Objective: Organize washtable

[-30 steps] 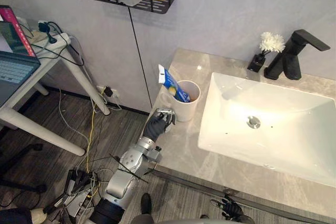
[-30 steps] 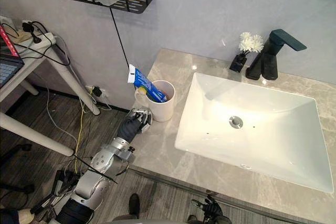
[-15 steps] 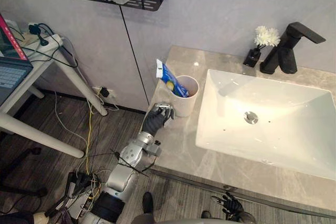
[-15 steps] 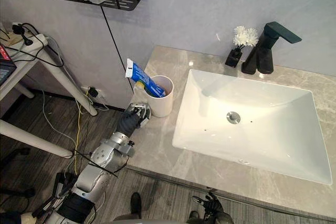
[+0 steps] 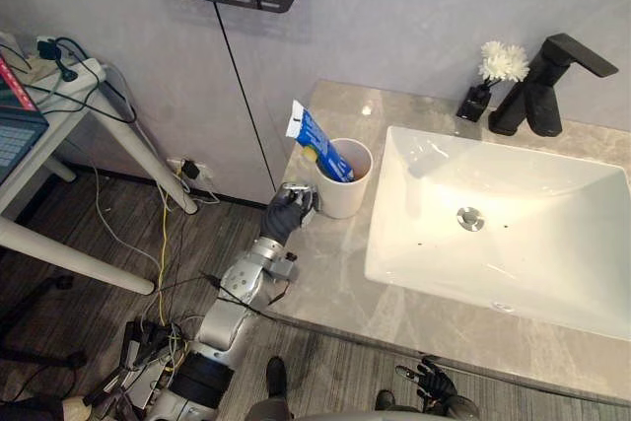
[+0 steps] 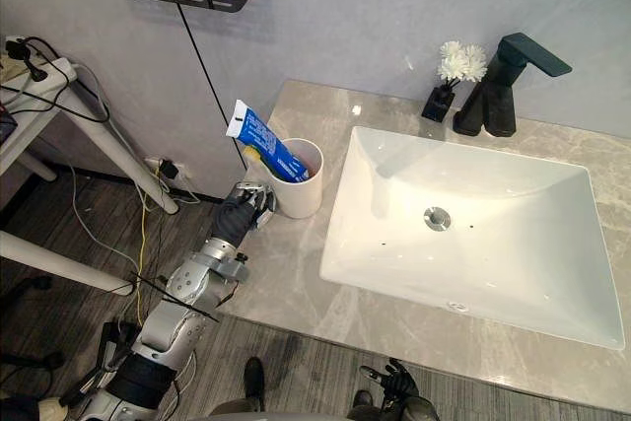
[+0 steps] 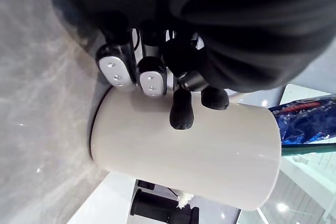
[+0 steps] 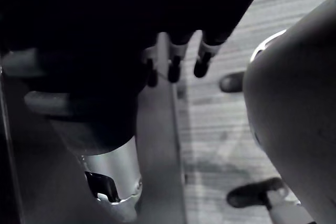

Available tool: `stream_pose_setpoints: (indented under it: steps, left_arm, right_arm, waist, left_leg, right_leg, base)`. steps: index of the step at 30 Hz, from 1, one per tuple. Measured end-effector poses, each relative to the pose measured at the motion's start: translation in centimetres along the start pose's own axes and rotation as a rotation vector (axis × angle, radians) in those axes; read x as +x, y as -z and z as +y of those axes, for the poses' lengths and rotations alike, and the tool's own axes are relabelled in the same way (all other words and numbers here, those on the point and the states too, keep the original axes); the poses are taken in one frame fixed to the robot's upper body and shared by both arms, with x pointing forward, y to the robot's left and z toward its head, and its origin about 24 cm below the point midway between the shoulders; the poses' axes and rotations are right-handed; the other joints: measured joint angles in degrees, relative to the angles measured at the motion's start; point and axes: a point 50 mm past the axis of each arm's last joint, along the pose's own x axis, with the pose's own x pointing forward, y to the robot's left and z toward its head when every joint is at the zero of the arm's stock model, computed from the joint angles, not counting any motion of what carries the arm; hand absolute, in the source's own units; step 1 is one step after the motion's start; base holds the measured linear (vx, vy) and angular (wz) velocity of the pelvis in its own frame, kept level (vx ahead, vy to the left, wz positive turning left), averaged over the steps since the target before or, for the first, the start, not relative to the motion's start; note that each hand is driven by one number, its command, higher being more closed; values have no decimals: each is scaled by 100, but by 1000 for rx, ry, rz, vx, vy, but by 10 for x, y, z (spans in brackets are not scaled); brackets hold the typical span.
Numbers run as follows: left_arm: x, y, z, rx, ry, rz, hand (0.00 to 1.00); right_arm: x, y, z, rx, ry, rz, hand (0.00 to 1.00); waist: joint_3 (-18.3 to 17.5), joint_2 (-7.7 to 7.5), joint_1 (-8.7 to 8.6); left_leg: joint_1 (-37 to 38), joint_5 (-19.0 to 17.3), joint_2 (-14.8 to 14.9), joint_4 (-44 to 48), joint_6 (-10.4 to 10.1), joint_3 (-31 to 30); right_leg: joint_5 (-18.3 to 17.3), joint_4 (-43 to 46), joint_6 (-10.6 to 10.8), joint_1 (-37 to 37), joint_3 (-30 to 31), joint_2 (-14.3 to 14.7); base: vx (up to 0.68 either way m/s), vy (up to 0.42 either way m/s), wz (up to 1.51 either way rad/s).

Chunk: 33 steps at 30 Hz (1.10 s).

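Your left hand has shifted slightly along the cup's side since the earlier frames. The whole scene has slid, so that is the head moving, not the things.

Your left hand point(image 5: 289, 212) sits at the white cup point(image 5: 340, 194), on the side facing away from the sink basin point(image 5: 513, 234). Its fingers point(image 7: 152, 80) are loosely bent, with their tips on the cup's wall. They are not closed round it, so you have contact but no hold yet. Your right hand point(image 5: 431, 385) hangs relaxed and empty below the surface's front edge.

The cup stands upright on the grey surface point(image 5: 335, 273) just beside the basin, with a blue toothpaste tube point(image 5: 314, 135) leaning out of it away from the basin.

Expect the cup to be stiff, smooth and probably slippery. It looks fairly light but breakable if it is ceramic. The tube is soft, and its lean likely makes the load a little top-heavy on your hand's side. Don't lift by the tube or pinch the rim. Wrap the wall about halfway up, thumb opposite the fingers, and squeeze firmly before lifting. A push from fingertips alone would probably skid the cup toward the basin.
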Motion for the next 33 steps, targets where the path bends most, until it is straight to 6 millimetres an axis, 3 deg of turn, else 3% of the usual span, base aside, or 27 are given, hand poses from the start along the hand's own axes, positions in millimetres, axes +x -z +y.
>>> stream_pose_setpoints:
  steps: [17, 33]
  left_arm:
    - [-37, 1, -12, -65, 104, 59, 100]
    - [-28, 4, -25, -66, 157, 71, 100]
  right_arm:
    - [0, -1, 3, -30, -23, 1, 0]
    - [0, 0, 1, -19, -22, 7, 0]
  waist:
    - [21, 6, 7]
    - [18, 11, -3]
  left_leg:
    - [23, -2, 0, 3, 4, -12]
    - [28, 0, 0, 1, 3, -18]
  right_leg:
    - [0, 3, 0, 9, 16, -4]
    - [-1, 17, -1, 11, -26, -2]
  base:
    - [0, 0, 0]
    - [0, 0, 0]
